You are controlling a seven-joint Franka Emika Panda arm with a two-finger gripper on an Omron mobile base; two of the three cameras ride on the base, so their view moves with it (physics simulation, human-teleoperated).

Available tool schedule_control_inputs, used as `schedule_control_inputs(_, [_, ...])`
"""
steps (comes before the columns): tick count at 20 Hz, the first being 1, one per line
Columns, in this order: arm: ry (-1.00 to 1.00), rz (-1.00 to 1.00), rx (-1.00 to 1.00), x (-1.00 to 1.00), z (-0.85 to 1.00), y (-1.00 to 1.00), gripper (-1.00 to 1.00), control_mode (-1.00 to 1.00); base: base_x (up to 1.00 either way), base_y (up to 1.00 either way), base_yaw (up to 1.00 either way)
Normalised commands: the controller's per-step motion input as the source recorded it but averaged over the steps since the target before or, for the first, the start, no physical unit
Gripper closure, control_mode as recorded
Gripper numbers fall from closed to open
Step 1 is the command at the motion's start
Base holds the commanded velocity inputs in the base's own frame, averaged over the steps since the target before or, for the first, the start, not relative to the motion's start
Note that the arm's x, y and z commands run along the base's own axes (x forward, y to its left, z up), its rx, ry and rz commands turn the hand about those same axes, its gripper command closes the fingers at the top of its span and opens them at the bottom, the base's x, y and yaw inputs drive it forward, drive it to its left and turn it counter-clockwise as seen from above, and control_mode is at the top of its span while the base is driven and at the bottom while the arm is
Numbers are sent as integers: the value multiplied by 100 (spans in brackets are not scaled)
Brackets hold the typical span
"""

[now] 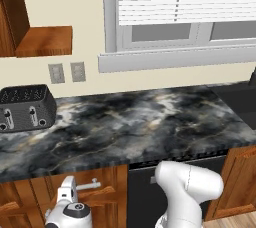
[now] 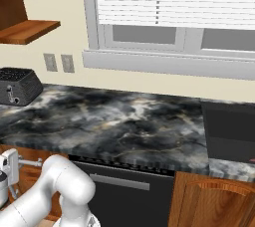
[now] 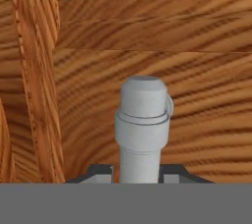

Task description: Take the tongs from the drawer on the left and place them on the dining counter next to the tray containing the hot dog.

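Note:
The drawer [image 1: 102, 194] is a reddish-brown wooden front just under the marbled top, at the lower left of the left base view. Its silver bar handle [image 1: 92, 185] sticks out toward me. My gripper [image 1: 70, 191] is at the handle's end, also seen at the left edge of the right base view as gripper [image 2: 9, 167] on handle [image 2: 31, 163]. In the hand view the handle [image 3: 141, 120] runs up between my dark fingertips [image 3: 101, 171], and the gripper [image 3: 139, 174] is open around it, with the wooden drawer front [image 3: 197, 85] close behind. The tongs, dining counter, tray and hot dog are out of view.
A black toaster [image 1: 25, 107] stands at the left of the marbled counter [image 1: 145, 122] over the cabinets. A black dishwasher front [image 2: 124, 191] sits right of the drawer, and a wooden cabinet door [image 1: 240, 182] beyond it. A dark recessed unit [image 2: 229, 131] lies at the counter's right end.

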Motion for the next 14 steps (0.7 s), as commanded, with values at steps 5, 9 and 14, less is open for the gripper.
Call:
schedule_control_inputs(5, [0, 0, 0, 0, 0, 0, 100, -100, 0, 0, 0])
schedule_control_inputs(9, [0, 0, 0, 0, 0, 0, 100, -100, 0, 0, 0])
schedule_control_inputs(14, [0, 0, 0, 0, 0, 0, 100, -100, 0, 0, 0])
